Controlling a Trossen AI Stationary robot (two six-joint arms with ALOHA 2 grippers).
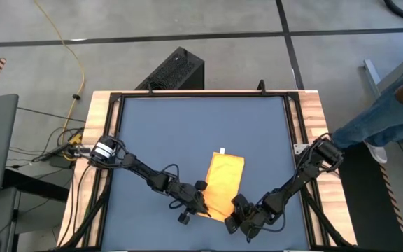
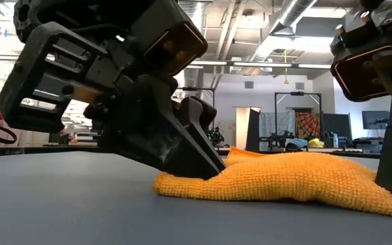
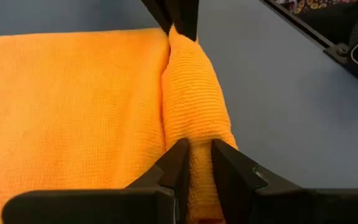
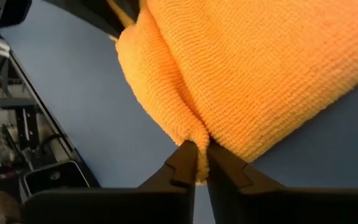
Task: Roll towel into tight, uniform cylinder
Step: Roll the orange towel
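Pinching the towel [image 1: 224, 183]'s near edge: left hand [image 1: 200, 205], right hand [image 1: 235, 213].

I'm not finding any text, label, brand, number or sign that I can read in any view. The towel [image 1: 224, 183] is showing a small white tag [image 1: 222, 150] at its far edge (any print on it is too small to tell).
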